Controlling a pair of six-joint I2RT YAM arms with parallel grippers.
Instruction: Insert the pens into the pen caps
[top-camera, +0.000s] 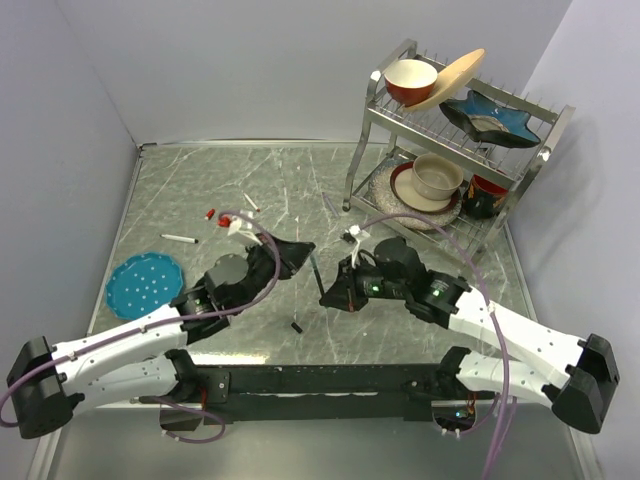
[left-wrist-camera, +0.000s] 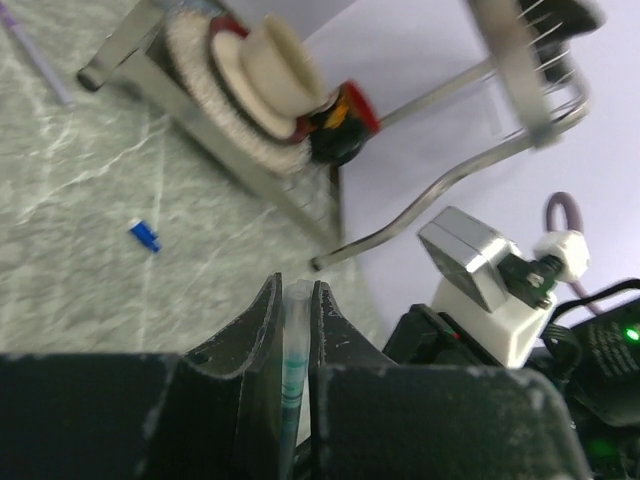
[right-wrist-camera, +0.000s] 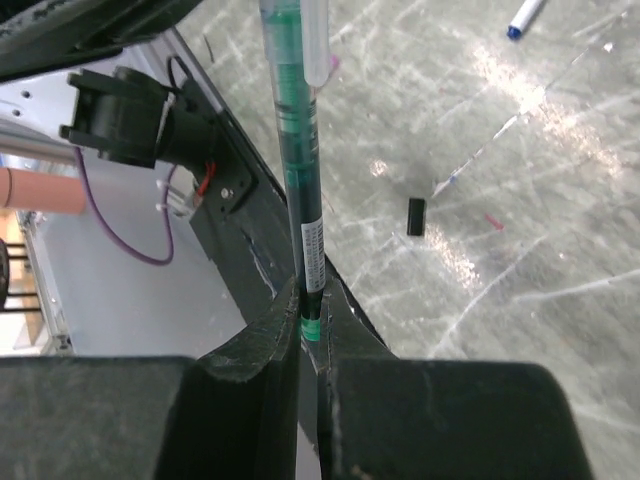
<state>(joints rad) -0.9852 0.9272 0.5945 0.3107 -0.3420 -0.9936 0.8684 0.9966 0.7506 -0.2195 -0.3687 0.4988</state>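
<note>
Two grippers share one teal-green pen, held in midair between them. Right gripper jaws pinch lower end; left gripper jaws narrow around translucent upper end. Likely light, stiff, slick plastic: hold barrel firmly, avoid tip. Black cap lies on table.

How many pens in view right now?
4. Green pen clamped in right fingers; white pen just beyond blue plate; second white pen farther back; thin pen by rack. Others may hide under arms.
</note>
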